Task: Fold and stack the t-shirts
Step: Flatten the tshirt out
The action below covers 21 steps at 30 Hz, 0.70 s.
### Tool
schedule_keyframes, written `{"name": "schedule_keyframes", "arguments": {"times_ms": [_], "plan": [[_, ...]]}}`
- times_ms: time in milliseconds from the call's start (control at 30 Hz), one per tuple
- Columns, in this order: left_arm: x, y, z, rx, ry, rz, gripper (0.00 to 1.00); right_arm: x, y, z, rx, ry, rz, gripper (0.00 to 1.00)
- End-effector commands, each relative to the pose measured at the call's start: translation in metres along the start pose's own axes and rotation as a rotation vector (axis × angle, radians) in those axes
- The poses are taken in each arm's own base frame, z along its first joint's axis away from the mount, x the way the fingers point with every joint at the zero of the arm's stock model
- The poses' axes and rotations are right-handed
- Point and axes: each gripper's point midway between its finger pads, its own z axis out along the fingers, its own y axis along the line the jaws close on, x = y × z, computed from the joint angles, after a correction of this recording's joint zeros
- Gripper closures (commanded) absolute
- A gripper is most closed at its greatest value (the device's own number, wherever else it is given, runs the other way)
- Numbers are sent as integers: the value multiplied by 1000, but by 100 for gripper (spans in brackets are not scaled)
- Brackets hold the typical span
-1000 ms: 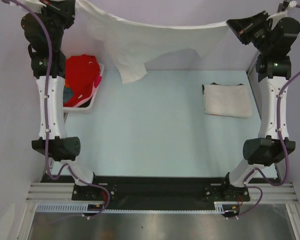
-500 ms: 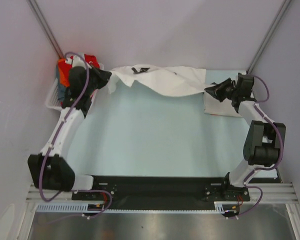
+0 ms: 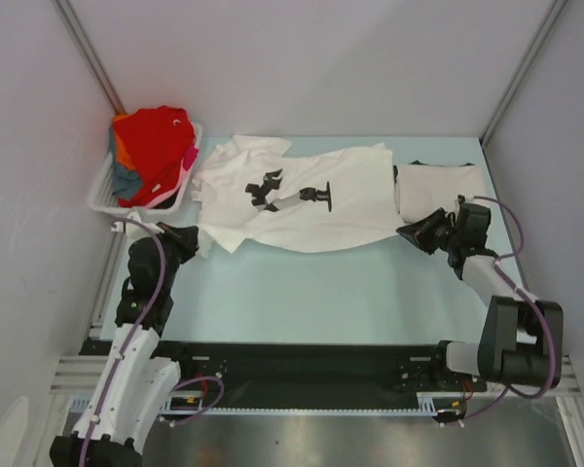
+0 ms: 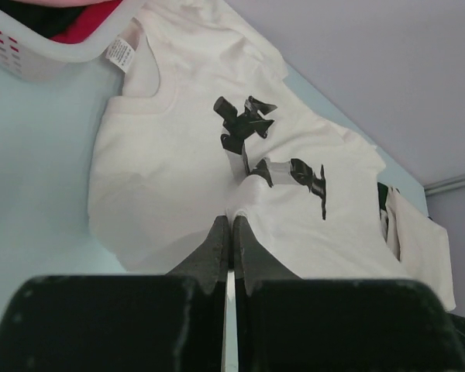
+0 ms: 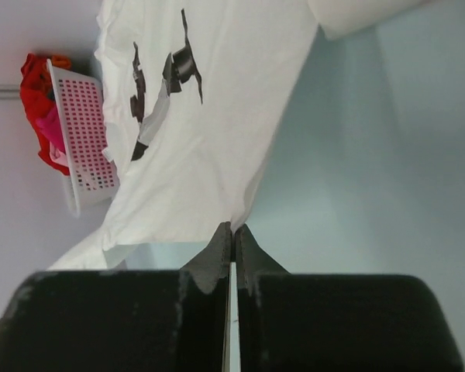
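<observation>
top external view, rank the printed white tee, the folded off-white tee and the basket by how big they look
1. printed white tee, spread flat, clearly largest
2. basket, heaped with coloured tees
3. folded off-white tee, somewhat smaller than the basket

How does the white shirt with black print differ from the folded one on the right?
The printed shirt lies spread open and wrinkled; the folded shirt is a neat rectangle. The printed shirt shows black marks; the folded shirt looks plain. The left gripper and right gripper pinch the printed shirt's near hem; nothing holds the folded shirt. Both are pale cloth lying on the table.
</observation>
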Motion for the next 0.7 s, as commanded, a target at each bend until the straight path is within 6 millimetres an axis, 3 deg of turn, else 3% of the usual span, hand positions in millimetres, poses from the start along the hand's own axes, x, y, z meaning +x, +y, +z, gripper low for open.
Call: {"name": "schedule_keyframes", "arguments": {"times_ms": [0,133,367,500,667], "plan": [[-2,12,-20,-18,-53,-21,99,10,-11,-24,43,-61,-91,100],[10,22,-40,-28,-37,-56,100,45,-43,-44,120,-35,-85,100],[9,17,-67,12,-44,-68,100,67,-64,-73,203,-48,-132,100],[20,19,-63,7,5,-58,99,71,-67,-79,216,-50,-148,100],[35,24,-48,-22,88,-49,100,71,-63,-73,212,-32,-152,100]]}}
